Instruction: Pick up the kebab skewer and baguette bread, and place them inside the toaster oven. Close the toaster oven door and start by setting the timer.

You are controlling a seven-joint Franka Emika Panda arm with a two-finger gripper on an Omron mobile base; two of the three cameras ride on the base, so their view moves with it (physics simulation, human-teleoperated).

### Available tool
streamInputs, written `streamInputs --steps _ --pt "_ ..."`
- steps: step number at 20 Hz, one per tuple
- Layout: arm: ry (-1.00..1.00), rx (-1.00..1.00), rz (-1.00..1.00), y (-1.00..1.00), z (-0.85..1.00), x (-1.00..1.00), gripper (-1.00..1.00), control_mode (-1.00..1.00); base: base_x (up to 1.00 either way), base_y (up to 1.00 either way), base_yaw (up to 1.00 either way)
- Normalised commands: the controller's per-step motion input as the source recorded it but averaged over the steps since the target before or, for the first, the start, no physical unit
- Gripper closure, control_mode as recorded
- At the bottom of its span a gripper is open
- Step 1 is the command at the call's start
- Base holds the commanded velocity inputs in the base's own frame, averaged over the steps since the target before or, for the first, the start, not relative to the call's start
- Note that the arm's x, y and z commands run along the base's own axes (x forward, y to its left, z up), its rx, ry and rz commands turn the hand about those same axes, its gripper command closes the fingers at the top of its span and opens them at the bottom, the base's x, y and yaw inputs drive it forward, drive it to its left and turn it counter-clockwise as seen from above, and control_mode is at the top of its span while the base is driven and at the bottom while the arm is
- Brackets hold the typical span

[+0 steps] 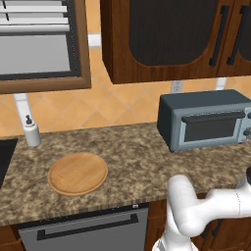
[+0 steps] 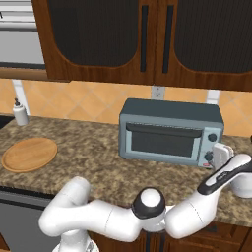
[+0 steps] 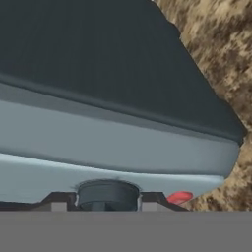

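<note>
1. While the gripper (image 3: 108, 204) is pressing up against the toaster oven (image 2: 170, 130), its two dark finger tips are sitting narrowly on either side of a round dark knob (image 3: 108, 193), apparently gripping it, though the contact itself is hidden at the bottom of the hand view.
2. In the right base view the hand is meeting the lower knob on the oven's right front, so the step in hand is likely setting the timer.
3. To do it well, the wrist is best rolling about the knob's own axis, with the fingers squeezing evenly and not pushing the oven back along the counter (image 1: 132, 147).
4. A small red lamp (image 3: 178, 198) is sitting just beside the knob; it may be serving as a cue.
5. The toaster oven door (image 2: 165, 140) is standing closed, its bar handle along the top.
6. The round wooden board (image 1: 77, 172) is lying well apart to the left, bare, so the food is presumably inside the oven already.
</note>
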Motion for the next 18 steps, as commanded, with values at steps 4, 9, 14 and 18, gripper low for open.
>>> streamInputs --steps 4,9,14,18 --pt "-0.04 0.00 -0.43 1.00 -0.29 0.14 1.00 -1.00 0.00 0.00 0.00" --pt "-0.02 0.00 -0.44 1.00 -0.23 0.33 1.00 -1.00 0.00 0.00 0.00" --pt "-0.01 0.01 -0.45 1.00 -0.34 0.15 1.00 -1.00 0.00 0.00 0.00" --pt "0.00 0.00 -0.41 0.70 -0.06 0.67 1.00 -1.00 0.00 0.00 0.00"
